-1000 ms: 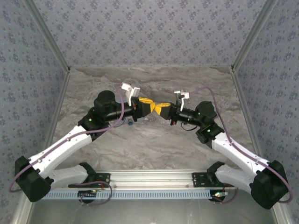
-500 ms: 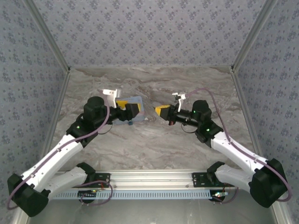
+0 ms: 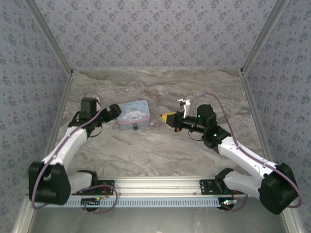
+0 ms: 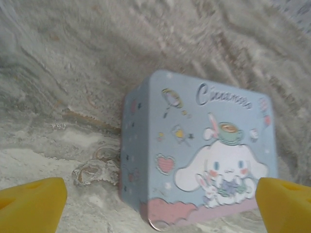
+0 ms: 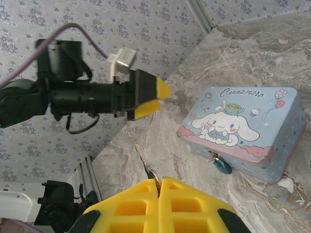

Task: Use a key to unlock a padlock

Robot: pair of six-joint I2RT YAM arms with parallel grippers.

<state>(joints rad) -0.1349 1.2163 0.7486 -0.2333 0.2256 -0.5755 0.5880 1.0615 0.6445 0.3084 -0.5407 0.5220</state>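
A pale blue cartoon tin [image 3: 133, 112] lies on the marble table. The tiny teal padlock [image 3: 134, 127] hangs at its near side and shows clearly at the tin's front edge in the right wrist view [image 5: 222, 165]. My right gripper [image 3: 168, 118] hovers just right of the tin, shut on a silver key [image 5: 146, 164] whose blade sticks out past the yellow fingertips [image 5: 171, 188]. My left gripper [image 3: 115, 111] sits at the tin's left end, wide open with nothing in it. Its yellow fingertips [image 4: 32, 205] frame the tin [image 4: 204, 160].
Patterned walls close in the table [image 3: 160, 145] on three sides. A metal rail [image 3: 155, 194] with both arm bases runs along the near edge. Bare marble stretches in front of the tin and behind it.
The left gripper has opened and drawn back left, from meeting the right gripper over the tin to the tin's left end. The right gripper stays shut on the key, nearly in place.
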